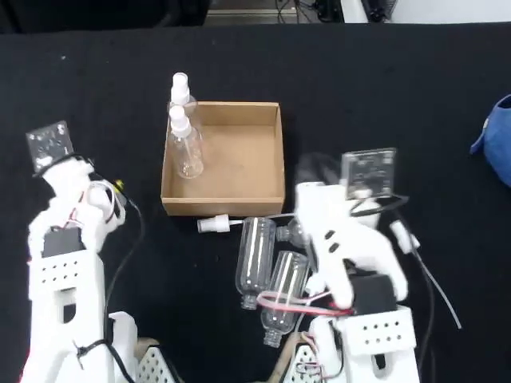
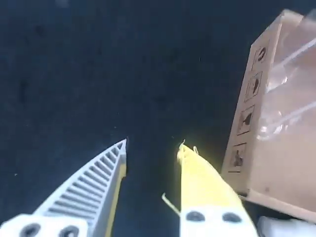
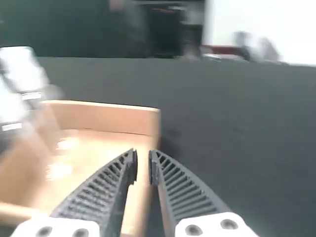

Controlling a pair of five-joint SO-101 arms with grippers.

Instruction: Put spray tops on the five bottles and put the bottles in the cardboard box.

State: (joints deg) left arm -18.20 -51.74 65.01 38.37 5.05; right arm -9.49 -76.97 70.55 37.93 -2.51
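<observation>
Cardboard box point(image 1: 239, 206) sits mid-table in the high view, with two capped bottles point(image 1: 185, 148) against its nine o'clock wall. A loose spray top point(image 1: 214, 224) lies just at its six o'clock and two bare bottles point(image 1: 257, 257) at five. Left wrist view: the left gripper point(image 2: 153, 145) is shut and empty beside the box. Right wrist view: the right gripper point(image 3: 142, 153) is nearly pinched on nothing. The bottles look light, slick and prone to rolling; grasp mid-barrel.
</observation>
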